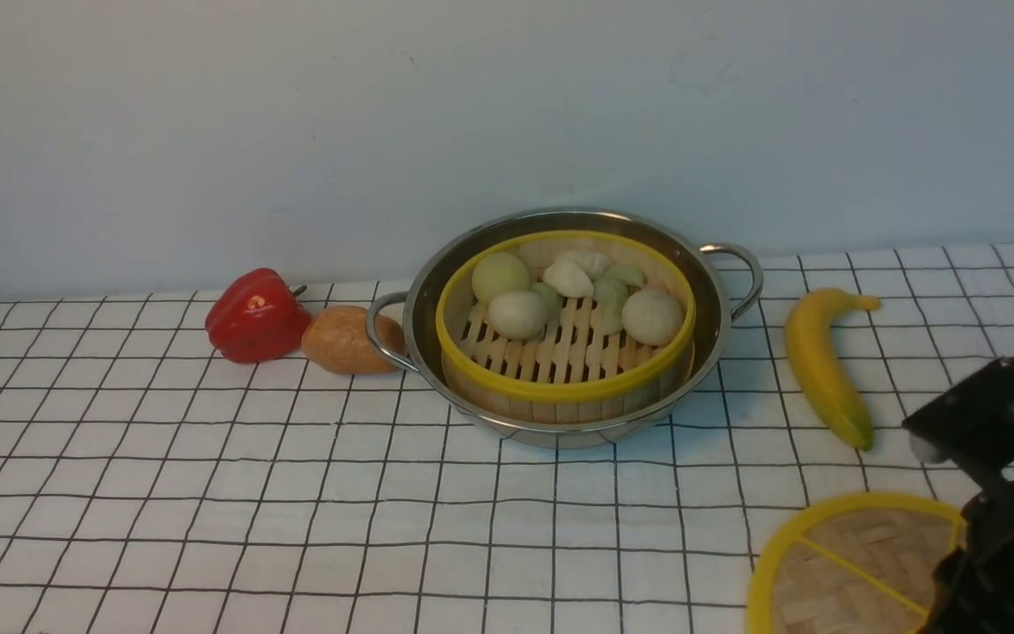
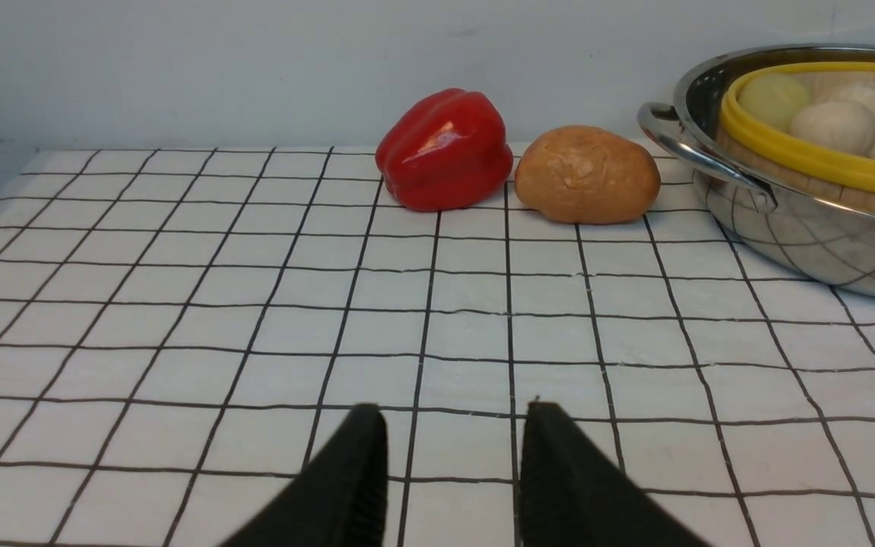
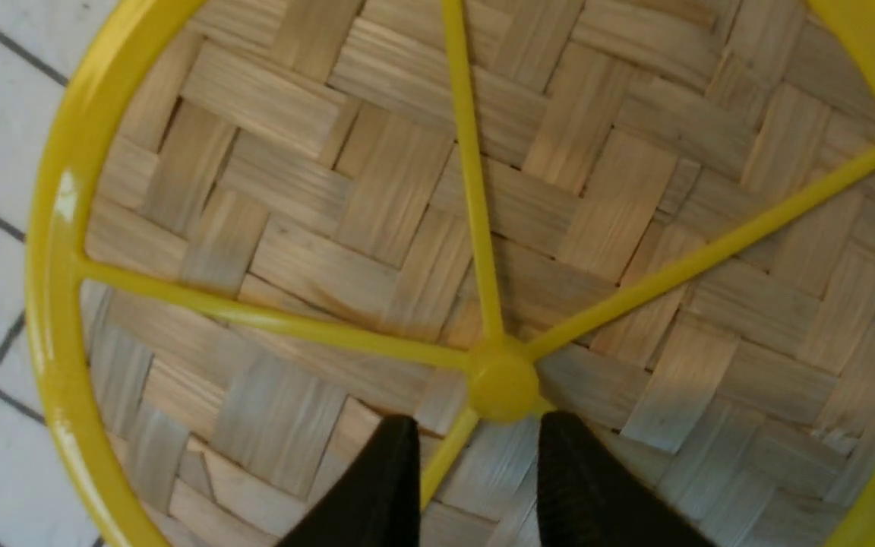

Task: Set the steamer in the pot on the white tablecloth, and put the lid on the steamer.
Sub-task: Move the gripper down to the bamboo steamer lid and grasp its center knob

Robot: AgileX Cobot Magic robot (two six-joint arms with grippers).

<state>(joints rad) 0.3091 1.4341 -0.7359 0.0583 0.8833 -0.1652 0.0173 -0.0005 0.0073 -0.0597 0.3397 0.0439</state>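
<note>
The steamer [image 1: 564, 387], a bamboo basket with yellow rims and pale buns inside, sits in the steel pot [image 1: 423, 295] at the middle back of the white tablecloth [image 1: 208, 493]. The lid [image 1: 859, 563] lies flat on the cloth at the front right, away from the pot. My right gripper [image 3: 474, 429] hovers over the lid [image 3: 293, 175], open, its fingers on either side of a yellow spoke just beside the centre knob [image 3: 502, 380]. My left gripper [image 2: 453, 414] is open above bare cloth with nothing between its fingers, left of the pot [image 2: 802, 228].
A red pepper [image 1: 256, 317] and a brown bread roll [image 1: 344, 339] lie just left of the pot's handle. A banana [image 1: 819, 365] lies right of the pot, behind the lid. A pale wall stands behind the table.
</note>
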